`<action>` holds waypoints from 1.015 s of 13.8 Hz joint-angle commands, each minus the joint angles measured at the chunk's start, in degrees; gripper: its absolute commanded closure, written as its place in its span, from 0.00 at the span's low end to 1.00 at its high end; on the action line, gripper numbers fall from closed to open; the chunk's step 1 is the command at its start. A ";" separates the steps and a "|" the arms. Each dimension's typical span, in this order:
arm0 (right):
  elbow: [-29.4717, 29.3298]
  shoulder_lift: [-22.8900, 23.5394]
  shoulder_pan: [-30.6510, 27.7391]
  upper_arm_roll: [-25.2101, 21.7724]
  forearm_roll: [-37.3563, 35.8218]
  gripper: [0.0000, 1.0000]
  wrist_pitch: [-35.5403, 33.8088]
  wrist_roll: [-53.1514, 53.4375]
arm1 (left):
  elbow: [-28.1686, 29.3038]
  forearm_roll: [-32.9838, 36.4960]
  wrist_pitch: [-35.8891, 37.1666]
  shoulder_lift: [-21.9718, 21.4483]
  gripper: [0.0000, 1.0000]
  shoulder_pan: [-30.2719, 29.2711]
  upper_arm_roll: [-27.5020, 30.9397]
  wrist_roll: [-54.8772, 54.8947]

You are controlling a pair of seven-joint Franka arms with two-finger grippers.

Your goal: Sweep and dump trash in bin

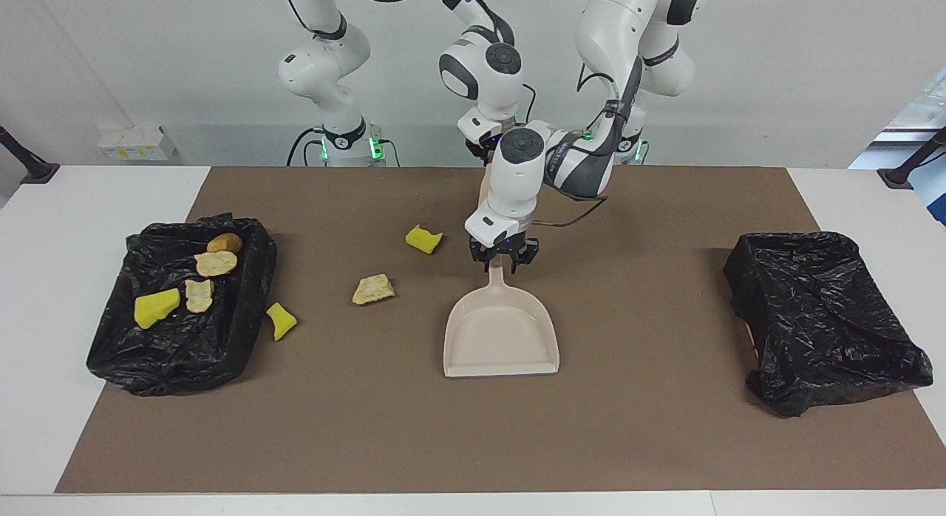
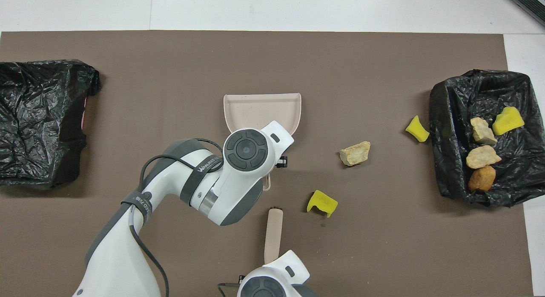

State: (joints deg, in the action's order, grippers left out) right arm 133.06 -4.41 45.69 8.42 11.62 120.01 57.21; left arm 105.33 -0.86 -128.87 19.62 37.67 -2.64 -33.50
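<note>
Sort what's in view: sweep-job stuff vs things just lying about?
Job: sponge chunk nearest the robots, tan lump, sponge chunk beside the bin, dustpan, brush, bin holding scraps.
Lying about, seemingly: other bagged bin at the left arm's end, white boxes by the wall.

White table (image 1: 89,205) under brown mat (image 1: 635,427); plain pale wall (image 1: 776,58)

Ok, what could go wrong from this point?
1. The left gripper is around the middle of the dustpan handle, so the pan may sag or twist when lifted.
2. The right gripper, holding the brush, is close to the left arm; they could clash while sweeping.
3. One yellow sponge chunk lies right beside the bag-lined bin, probably awkward to sweep.
</note>
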 commanded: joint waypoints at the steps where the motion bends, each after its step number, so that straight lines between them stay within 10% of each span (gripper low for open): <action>1: -0.25 -3.32 -4.71 0.02 0.78 1.00 -4.59 -4.55 | -0.64 1.21 -1.38 -0.46 0.76 0.74 0.97 -0.51; 5: 0.10 -2.72 -10.08 0.10 -3.86 1.00 -5.14 -10.01 | -0.65 7.17 -0.51 -1.07 1.00 0.30 0.97 1.32; 14: -9.39 -0.61 -25.63 0.02 -17.21 1.00 -14.89 -22.57 | 0.05 8.86 18.02 -7.84 1.00 -3.92 1.15 48.07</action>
State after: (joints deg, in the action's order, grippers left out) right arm 126.22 -6.96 23.61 7.84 -1.47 106.59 37.53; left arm 104.30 6.94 -114.04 14.14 34.57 -1.19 9.49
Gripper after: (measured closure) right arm 0.740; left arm 0.692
